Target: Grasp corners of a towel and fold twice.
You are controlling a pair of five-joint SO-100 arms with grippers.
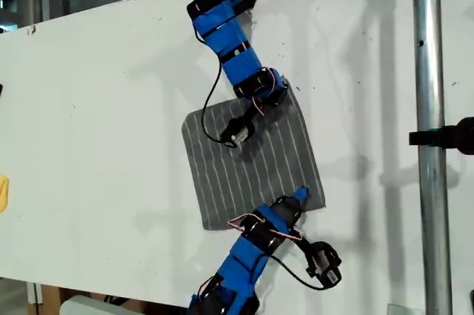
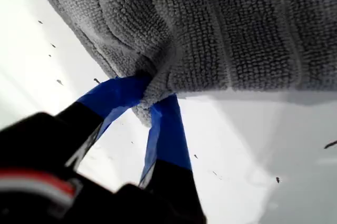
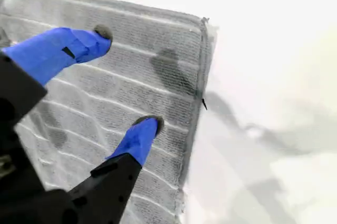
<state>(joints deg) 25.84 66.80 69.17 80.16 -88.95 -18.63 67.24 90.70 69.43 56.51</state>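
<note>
White table (image 1: 96,122): my first tool (image 2: 149,101) pinches towel (image 1: 252,159) corner (image 2: 145,110); second tool (image 3: 129,79) agape.

Just a big white table (image 1: 96,130) with a few dark specks, a shiny metal pole (image 1: 429,152) running down the exterior view's right with a black clamp (image 1: 444,137), and something yellow (image 1: 3,193) at the left edge.

The towel (image 1: 252,163) is grey with thin parallel white stripes, lying on a white table (image 1: 96,122); both arms above it are blue and black, with red and white wires
</note>
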